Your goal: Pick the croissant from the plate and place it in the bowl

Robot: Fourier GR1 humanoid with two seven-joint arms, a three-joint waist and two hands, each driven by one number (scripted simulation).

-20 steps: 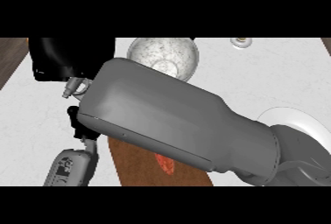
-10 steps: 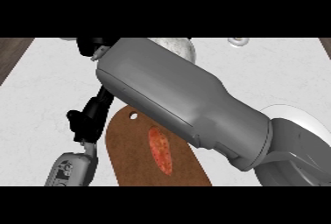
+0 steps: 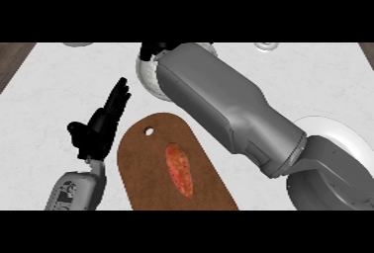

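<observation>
Swung across since before, our right hand (image 3: 154, 49) is hovering over the pale round bowl (image 3: 148, 83), grip and croissant hidden from us; our left hand (image 3: 99, 127) is resting straight-fingered beside the brown board (image 3: 145, 168).

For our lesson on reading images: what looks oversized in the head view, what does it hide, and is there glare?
Head view: the right forearm looms oversized near the camera, hiding much of the white dish and part of the plate; head view: the counter is evenly lit, no glare.
</observation>
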